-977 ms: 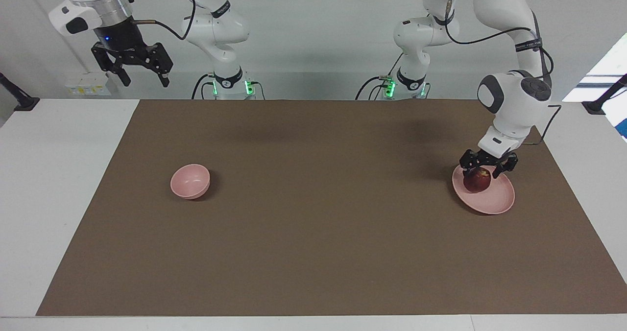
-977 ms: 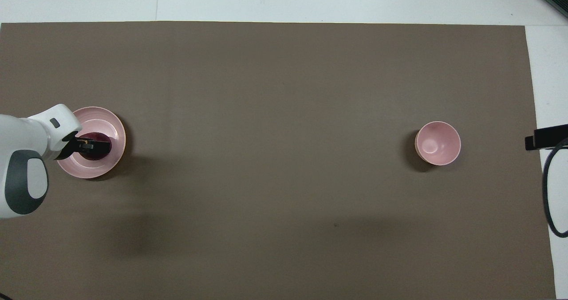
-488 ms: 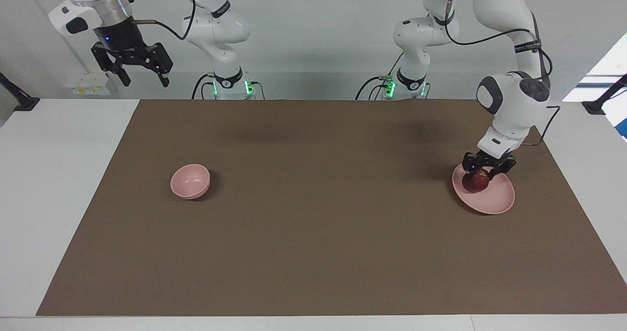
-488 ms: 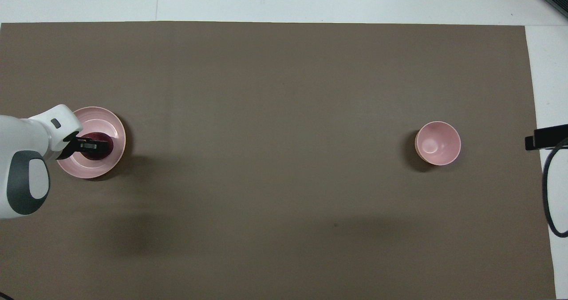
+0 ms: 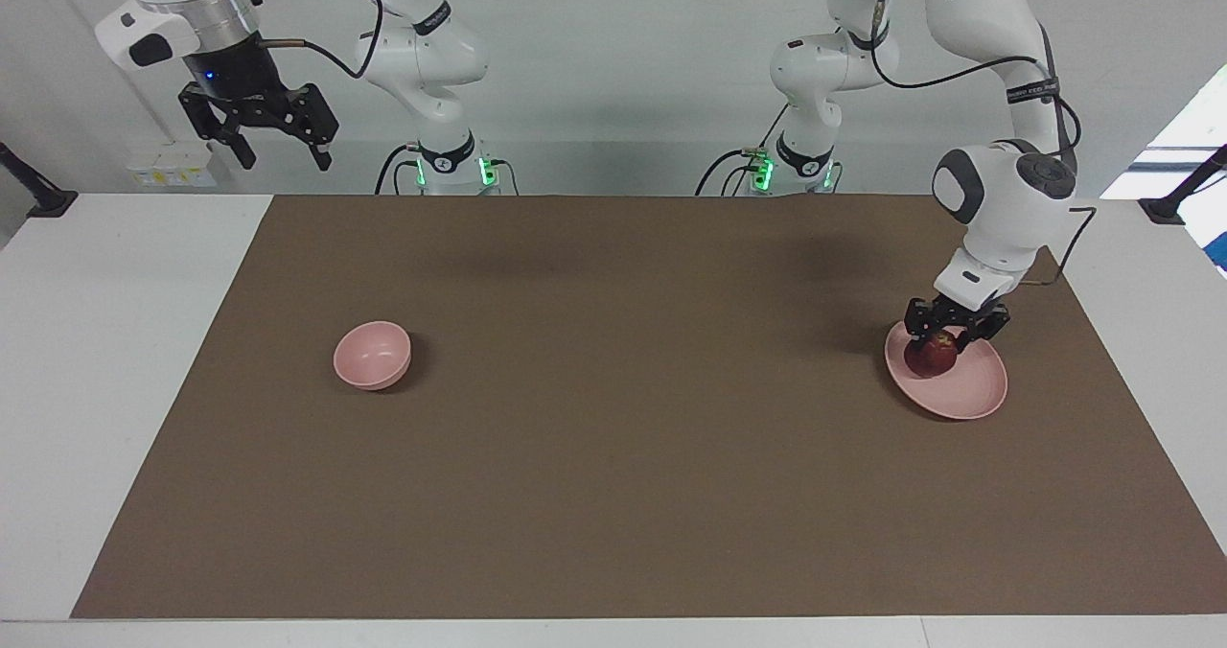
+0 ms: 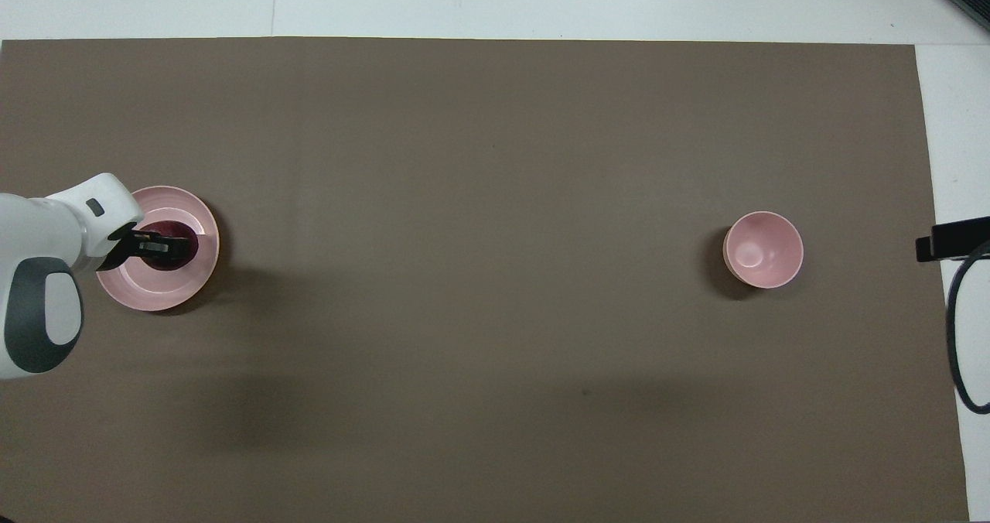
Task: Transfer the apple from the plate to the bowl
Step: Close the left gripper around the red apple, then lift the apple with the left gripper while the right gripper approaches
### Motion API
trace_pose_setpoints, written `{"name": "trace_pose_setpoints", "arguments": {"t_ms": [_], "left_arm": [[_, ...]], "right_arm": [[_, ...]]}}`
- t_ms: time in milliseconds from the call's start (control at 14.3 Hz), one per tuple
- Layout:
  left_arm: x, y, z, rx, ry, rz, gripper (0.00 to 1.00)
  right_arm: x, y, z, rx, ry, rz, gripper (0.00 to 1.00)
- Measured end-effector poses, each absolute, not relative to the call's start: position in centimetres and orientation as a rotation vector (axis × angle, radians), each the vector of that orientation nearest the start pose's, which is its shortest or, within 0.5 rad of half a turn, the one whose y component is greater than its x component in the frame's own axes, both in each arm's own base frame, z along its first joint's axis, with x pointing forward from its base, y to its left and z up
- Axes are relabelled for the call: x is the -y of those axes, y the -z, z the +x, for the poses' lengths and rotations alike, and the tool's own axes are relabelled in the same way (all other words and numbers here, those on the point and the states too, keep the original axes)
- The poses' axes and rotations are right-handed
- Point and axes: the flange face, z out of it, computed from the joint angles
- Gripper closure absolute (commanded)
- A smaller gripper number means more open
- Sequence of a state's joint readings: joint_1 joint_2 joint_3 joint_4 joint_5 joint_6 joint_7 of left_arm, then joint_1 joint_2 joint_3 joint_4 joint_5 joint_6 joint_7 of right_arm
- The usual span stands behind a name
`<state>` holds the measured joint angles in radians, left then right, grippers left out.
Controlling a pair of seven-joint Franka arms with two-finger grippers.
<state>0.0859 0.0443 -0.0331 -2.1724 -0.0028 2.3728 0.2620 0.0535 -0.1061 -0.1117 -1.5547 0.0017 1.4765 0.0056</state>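
The apple (image 5: 932,358) sits on the pale pink plate (image 5: 968,394) at the left arm's end of the table, on the part of the plate nearer the robots, and the left gripper (image 5: 944,339) is down on it from above, its dark fingers (image 5: 976,330) closed in against the apple's two sides so that they have hold of it; whether the apple is lifted clear of the plate cannot be told. In the overhead view the gripper (image 6: 158,246) covers most of the apple (image 6: 186,244), with only a dark red edge showing past the fingers. The plate (image 6: 166,295) lies close to the end of the brown mat (image 6: 479,337), while a long bare stretch of mat runs from it to the small deep pink bowl (image 5: 372,355), well apart toward the right arm's end. The apple is small, round and dark red, with a yellowish patch on top between the fingers. The right gripper (image 5: 279,152) waits high over the white table edge by its base, fingers spread apart and holding nothing.
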Motion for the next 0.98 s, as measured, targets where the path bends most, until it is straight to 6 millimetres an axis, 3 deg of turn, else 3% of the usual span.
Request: {"name": "trace_pose_setpoints", "arguments": {"t_ms": [209,349,698,977], "left_arm": [[-0.8,-44.2,54.6,-0.351,0.201,-3.129,1.00],[1.4,-46.5,53.3,-0.331,0.181,-3.230,1.00],[6.4,-48.2,51.9,-0.122,0.155,-3.516,1.00],[9.6,-49.7,51.7,0.086,0.087,-3.706,1.00]], "right_arm": [[3.4,-68.1,50.9,-0.100,0.043,-3.127,0.00],[3.3,-67.8,50.9,-0.099,0.034,-3.123,0.00],[1.0,-65.0,51.9,-0.339,-0.007,-2.999,0.00],[-4.0,-61.9,53.6,-0.432,-0.030,-2.924,0.00]]}}
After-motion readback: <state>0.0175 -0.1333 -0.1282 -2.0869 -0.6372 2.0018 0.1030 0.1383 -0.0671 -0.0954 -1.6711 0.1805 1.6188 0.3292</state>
